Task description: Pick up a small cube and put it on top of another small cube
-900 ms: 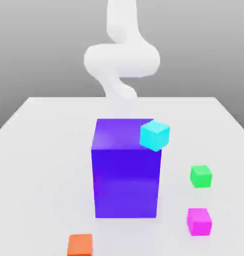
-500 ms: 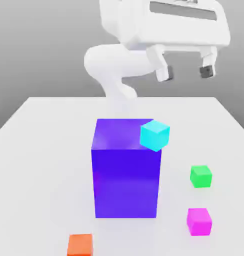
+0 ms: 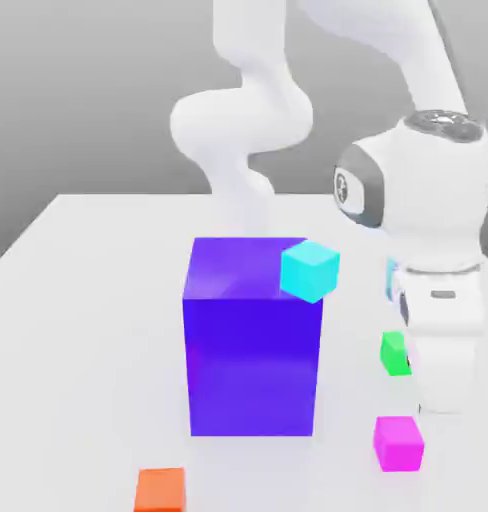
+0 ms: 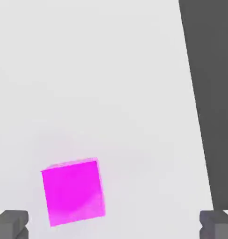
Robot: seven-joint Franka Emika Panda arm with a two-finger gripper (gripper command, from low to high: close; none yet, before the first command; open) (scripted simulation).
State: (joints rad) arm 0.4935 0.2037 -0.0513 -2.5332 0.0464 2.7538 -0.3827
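- Hanging over the right side of the smooth white table (image 3: 98,330), the white robot gripper (image 4: 114,225) has its two gray fingertips (image 4: 11,225) spread wide, with nothing held between them.
- The small bright pink cube (image 3: 398,444) sits flat on the table, at the exterior view's right and near. It is just nearer than the gripper in that view. The hand view shows the pink cube too, much closer to one fingertip than the other.
- The small bright green cube (image 3: 394,353) is on the table, farther than the pink one. The gripper hides part of it. The two cubes are apart.
- The big shiny purple block (image 3: 252,360) stands up tall, to the left of both.
- The small light blue cube (image 3: 310,271) is by the block's top, at the near right corner. I cannot tell if they touch.
- The small orange cube (image 3: 161,490) is near and to the left, and part of it is cut off.
- The white robot arm (image 3: 243,120) bends from far back over to the right.
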